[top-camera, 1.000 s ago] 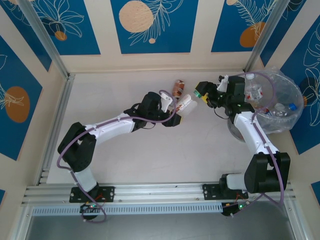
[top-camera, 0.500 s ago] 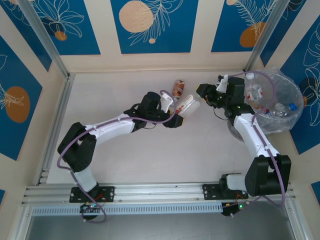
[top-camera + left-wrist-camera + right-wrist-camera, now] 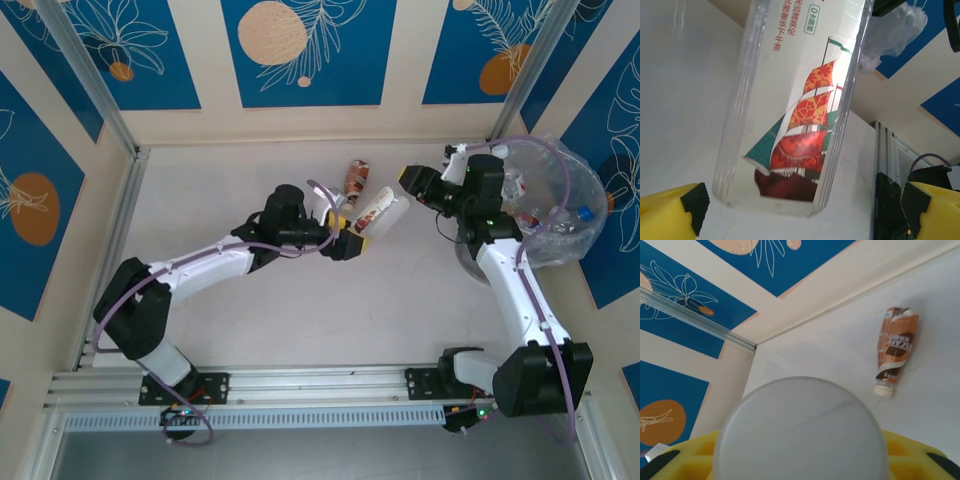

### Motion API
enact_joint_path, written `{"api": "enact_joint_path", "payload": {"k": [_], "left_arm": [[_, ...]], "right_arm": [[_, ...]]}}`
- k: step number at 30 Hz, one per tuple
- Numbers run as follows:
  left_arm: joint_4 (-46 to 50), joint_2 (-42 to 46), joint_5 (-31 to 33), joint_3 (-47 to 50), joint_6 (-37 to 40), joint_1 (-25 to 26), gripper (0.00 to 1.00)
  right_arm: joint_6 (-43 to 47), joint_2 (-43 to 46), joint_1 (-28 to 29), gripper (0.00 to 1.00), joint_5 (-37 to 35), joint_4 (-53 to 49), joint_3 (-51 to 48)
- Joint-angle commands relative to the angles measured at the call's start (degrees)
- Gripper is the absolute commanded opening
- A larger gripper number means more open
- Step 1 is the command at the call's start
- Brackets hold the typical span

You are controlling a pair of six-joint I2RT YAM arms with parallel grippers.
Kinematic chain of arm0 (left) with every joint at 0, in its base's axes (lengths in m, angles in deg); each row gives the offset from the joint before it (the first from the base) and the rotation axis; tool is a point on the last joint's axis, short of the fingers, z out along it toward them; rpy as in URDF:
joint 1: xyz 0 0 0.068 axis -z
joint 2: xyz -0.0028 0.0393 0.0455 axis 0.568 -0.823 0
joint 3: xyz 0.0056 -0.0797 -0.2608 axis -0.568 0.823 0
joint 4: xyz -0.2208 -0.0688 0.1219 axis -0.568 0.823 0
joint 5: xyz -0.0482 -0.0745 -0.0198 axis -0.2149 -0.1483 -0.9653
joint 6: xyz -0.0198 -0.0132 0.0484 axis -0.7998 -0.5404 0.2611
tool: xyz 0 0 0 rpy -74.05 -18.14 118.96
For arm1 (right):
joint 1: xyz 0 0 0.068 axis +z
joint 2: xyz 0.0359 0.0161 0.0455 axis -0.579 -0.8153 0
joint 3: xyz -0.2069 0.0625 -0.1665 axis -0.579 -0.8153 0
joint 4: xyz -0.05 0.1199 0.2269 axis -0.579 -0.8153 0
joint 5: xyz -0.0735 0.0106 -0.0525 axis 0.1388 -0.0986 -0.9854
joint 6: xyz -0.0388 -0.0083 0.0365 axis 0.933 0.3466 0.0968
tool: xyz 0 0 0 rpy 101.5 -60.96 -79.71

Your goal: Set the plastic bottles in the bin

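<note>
Several plastic bottles lie inside the bin (maybe three)

Near table lies open; brown bottle sits beyond.

Both arms reach in toward the middle. The left end effector has its yellow fingers spread wide. The right end effector squeezes the end of the clear plastic bottle with a red ship label
</note>
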Motion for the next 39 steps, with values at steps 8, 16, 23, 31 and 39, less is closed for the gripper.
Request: {"api": "enact_joint_path", "payload": {"k": [8, 16, 23, 31, 39], "left_arm": [[-10.6, 5.5, 13.0, 7.3, -5.4, -1.9, 1.00], [-4.7, 6.7, 29.0, 9.1, -8.5, -3.0, 1.00], [-3.7, 5.0, 30.0, 8.5, -10.6, -3.4, 0.99], [-3.5, 3.6, 29.2, 7.6, -11.1, -3.4, 1.00], [-3.3, 2.3, 28.1, 6.7, -11.6, -3.5, 1.00]], "right_arm": [[4.7, 6.5, -4.4, 0.34, -2.5, -5.8, 3.2], [5.3, 9.7, -11.5, 0.34, -0.1, -8.6, 6.7], [7.0, 11.9, -18.9, 0.34, -2.2, -9.9, 10.8], [15.4, 14.8, -21.9, 0.33, -17.5, -7.9, 17.2], [33.1, 14.0, -22.7, 0.33, -31.6, -9.4, 21.7]]}}
